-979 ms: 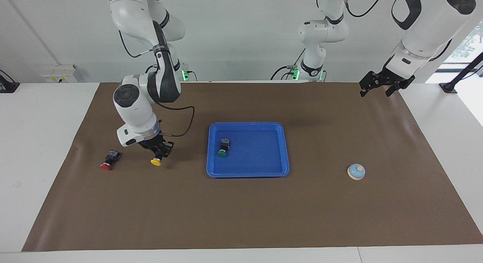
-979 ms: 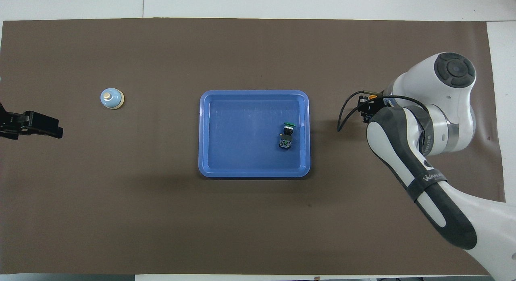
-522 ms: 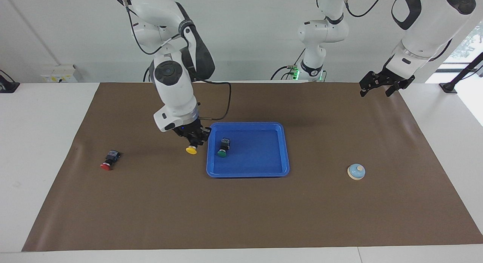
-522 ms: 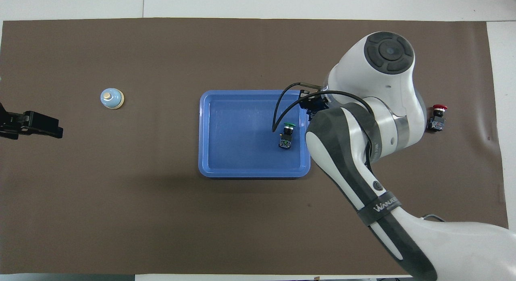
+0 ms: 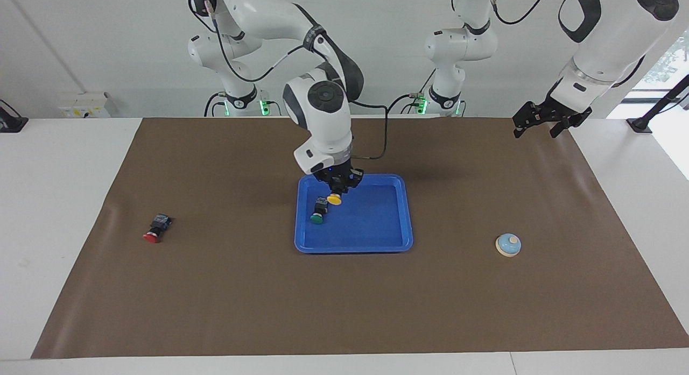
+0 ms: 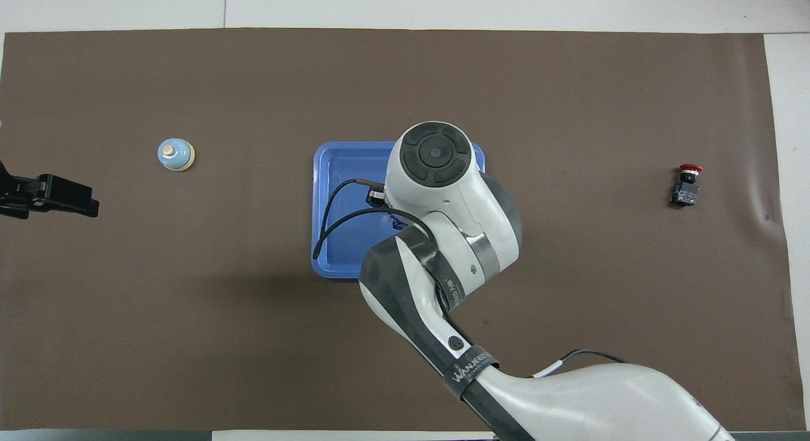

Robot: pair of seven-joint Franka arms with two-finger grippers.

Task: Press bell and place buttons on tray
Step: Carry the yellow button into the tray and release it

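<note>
A brown mat (image 5: 344, 299) covers the white table (image 5: 59, 213) before a white wall (image 5: 97, 47).

The right hand (image 5: 338, 188) with the yellow button (image 5: 334, 199) hangs over the tray (image 5: 377, 245), just beside the green button (image 5: 317, 218). Most of the tray floor is bare. The red button (image 5: 152, 235) and the bell (image 5: 508, 245) sit well apart, with open worktop (image 5: 344, 305) around them.

My right claw (image 5: 337, 189) hangs over the tray (image 5: 377, 246), one button (image 5: 318, 212) in the tray right beside it, bell (image 5: 508, 245) way off toward my left arm's end.
</note>
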